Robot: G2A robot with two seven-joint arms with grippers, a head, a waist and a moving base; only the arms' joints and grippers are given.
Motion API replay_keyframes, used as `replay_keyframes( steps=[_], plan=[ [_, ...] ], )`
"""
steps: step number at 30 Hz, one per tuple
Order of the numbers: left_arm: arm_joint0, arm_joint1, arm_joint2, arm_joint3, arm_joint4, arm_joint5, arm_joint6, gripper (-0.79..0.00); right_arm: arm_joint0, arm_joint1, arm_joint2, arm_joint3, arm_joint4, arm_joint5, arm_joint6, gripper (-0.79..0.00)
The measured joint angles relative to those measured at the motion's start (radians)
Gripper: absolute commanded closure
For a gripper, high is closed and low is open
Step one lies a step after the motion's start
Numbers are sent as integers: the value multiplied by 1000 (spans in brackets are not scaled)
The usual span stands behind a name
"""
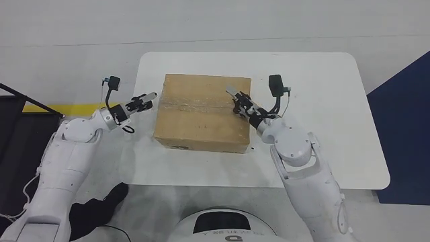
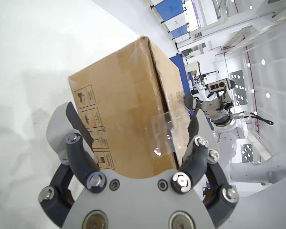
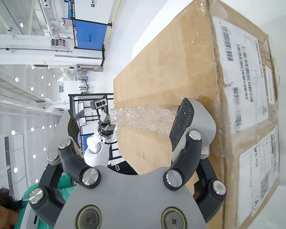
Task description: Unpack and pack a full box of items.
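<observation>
Box (image 1: 201, 113) sealed, mid-worktop (image 1: 322, 81). Long axis and tape seam (image 1: 195, 104) run between my arms. Left jaws open, just beside left end. Right jaws open over seam's right end, nearer.

Contents of the box (image 1: 201, 111) are concealed beneath its top, sealed with tape (image 1: 195, 105). In the left wrist view its near corner is masked by the left gripper (image 2: 132, 117); in the right wrist view its near end is cut off by the picture's edge.

Taped cardboard box (image 3: 176, 67), tool (image 3: 128, 117) spread wide
</observation>
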Motion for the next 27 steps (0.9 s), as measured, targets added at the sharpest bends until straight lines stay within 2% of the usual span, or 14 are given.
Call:
replay_keyframes(
  steps=[10, 19, 23, 27],
  plan=[
    [53, 24, -88, -10, 56, 43, 73, -785, -30, 8, 28, -35, 12, 0, -24, -785],
    [109, 37, -138, -103, 76, 51, 106, -785, -58, 14, 54, -74, 29, -17, -59, -785],
    [112, 38, -134, -110, 87, 74, 111, -785, -105, 19, 76, -129, 50, -87, -78, -785],
    [112, 38, -134, -110, 88, 74, 111, -785, -134, 24, 78, -158, 81, -198, -32, -785]
  ],
)
